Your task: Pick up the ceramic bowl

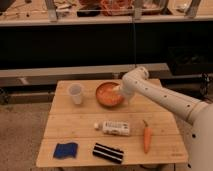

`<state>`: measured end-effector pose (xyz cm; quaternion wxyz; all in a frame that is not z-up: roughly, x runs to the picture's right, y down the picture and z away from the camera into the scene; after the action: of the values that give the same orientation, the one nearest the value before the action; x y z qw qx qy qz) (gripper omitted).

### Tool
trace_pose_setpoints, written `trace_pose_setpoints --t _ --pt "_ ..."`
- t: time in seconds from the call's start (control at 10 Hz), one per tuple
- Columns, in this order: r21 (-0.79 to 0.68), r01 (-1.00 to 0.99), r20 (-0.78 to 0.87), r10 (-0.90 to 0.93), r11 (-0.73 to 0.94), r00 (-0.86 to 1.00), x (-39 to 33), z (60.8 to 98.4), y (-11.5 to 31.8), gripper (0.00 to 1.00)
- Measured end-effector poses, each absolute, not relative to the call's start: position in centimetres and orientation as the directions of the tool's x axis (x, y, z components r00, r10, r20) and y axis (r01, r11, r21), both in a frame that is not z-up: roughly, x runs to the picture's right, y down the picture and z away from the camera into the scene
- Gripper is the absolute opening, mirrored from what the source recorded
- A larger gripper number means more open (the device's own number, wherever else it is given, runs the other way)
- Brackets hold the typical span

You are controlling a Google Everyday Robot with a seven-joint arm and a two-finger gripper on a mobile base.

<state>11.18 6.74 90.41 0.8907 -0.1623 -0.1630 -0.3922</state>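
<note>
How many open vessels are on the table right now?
2. The cup stands at the back left of the table. The bowl sits to its right, back centre, with the gripper at its right rim. The arm may hide something small.

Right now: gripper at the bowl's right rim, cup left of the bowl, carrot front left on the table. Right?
No. The carrot lies front right, as the camera view shows; the sponge is front left. Rest holds: gripper at the right rim of the bowl, cup left of it.
</note>
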Motion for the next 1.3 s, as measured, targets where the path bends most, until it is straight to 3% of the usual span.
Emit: trace_pose_setpoints --t 1.3 --pt "-0.138 0.797 0.476 -0.667 0.588 0.574 11.1 91.9 8.3 0.8"
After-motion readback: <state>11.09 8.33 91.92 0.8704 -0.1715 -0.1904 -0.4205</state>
